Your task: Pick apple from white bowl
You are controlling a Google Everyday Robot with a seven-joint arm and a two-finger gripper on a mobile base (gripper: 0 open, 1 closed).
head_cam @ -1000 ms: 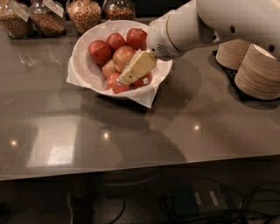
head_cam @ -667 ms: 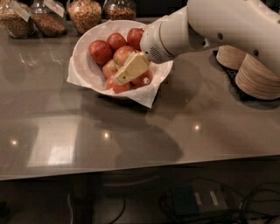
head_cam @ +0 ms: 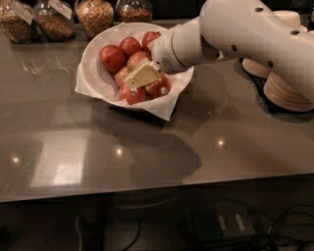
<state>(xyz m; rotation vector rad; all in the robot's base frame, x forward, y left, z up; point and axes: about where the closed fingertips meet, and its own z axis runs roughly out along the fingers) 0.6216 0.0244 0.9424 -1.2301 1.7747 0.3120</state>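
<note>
The white bowl (head_cam: 92,59) stands at the back of the grey table, lined with a white paper sheet whose corners (head_cam: 164,112) hang over its rim. Several apples lie in it. Most are dark red; paler yellow-red ones (head_cam: 120,76) lie in the middle. My gripper (head_cam: 142,76), cream-coloured at its tip, is down inside the bowl on top of the apples, right beside the pale ones and partly hiding them. The white arm (head_cam: 235,34) reaches in from the right. Small white stickers show on the two front apples (head_cam: 133,93).
Several glass jars of grains (head_cam: 95,14) stand behind the bowl along the back edge. Stacks of beige paper bowls (head_cam: 287,90) stand to the right, under the arm. The table's front edge (head_cam: 157,188) runs across the lower part, with cables below it.
The arm has swung left and further over the bowl. The gripper has shifted slightly left among the apples. The apples have not visibly moved.
</note>
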